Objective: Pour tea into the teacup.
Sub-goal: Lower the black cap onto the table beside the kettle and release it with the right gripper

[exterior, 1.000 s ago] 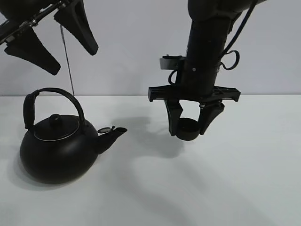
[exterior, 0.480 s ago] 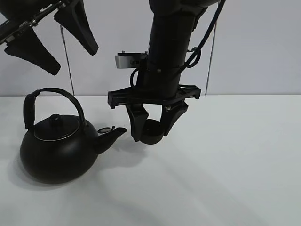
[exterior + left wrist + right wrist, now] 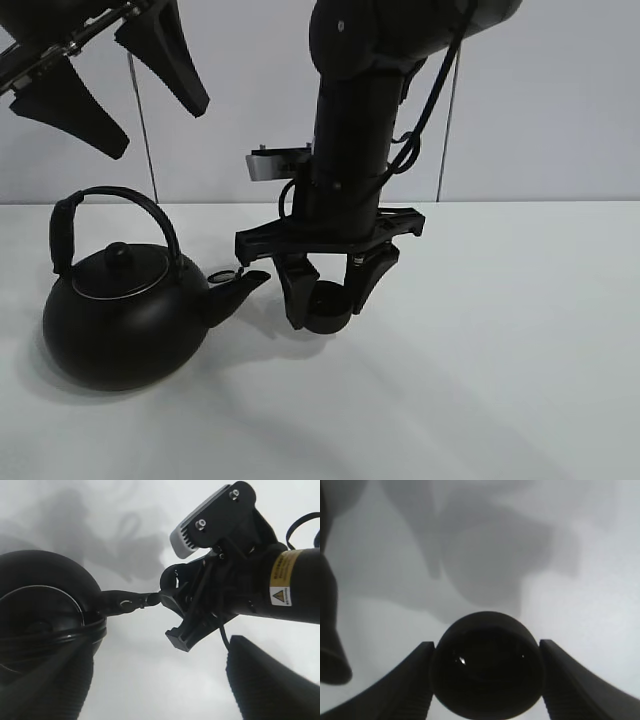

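Note:
The teacup (image 3: pixel 325 297), small, round and matte black, sits between the fingers of my right gripper (image 3: pixel 327 311), which is shut on it. It hangs just above the white table (image 3: pixel 500 360), a short way right of the kettle's spout (image 3: pixel 245 283). In the right wrist view the teacup (image 3: pixel 487 667) is upright with its dark inside showing, clamped from both sides. The big black kettle (image 3: pixel 120 320) with its arched handle stands at the left. My left gripper (image 3: pixel 155 128) hangs open high above the kettle, and the left wrist view looks down on the kettle (image 3: pixel 40 605) and its spout (image 3: pixel 125 601).
The right arm (image 3: pixel 355 130) rises as a thick black column over the middle of the table. A pale wall with vertical seams stands behind. Bare white tabletop stretches to the right and front.
My right arm has carried the teacup leftward and lower, from mid-table to just beside the kettle's spout. The left gripper and the kettle have not moved.

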You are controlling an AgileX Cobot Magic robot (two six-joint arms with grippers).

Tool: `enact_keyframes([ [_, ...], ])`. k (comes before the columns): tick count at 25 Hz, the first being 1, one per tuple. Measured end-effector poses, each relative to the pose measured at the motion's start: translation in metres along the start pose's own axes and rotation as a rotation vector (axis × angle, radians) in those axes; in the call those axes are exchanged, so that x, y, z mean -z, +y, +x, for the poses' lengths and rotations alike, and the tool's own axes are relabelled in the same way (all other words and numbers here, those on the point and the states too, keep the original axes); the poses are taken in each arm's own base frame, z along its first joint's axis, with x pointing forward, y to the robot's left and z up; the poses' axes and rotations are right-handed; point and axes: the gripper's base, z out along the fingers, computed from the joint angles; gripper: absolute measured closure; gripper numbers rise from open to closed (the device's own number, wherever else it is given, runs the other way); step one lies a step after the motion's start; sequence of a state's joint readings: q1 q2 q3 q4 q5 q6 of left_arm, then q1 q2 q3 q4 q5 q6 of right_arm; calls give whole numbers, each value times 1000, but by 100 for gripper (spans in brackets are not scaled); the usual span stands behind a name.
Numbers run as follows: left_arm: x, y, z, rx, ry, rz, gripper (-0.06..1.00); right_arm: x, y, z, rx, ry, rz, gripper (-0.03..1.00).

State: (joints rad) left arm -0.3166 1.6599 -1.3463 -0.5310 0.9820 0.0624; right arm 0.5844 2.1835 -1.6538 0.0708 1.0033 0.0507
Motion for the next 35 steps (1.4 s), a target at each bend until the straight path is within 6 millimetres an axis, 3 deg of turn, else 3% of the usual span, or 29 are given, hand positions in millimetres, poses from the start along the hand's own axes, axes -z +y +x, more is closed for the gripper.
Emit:
enact_keyframes([
  [17,0,0,0,0,0,0,41,-25,0,-4,-19,-11,-16,56],
  [35,0,0,0,0,0,0,41,-27,1,-5,-22,-17,-17,56],
])
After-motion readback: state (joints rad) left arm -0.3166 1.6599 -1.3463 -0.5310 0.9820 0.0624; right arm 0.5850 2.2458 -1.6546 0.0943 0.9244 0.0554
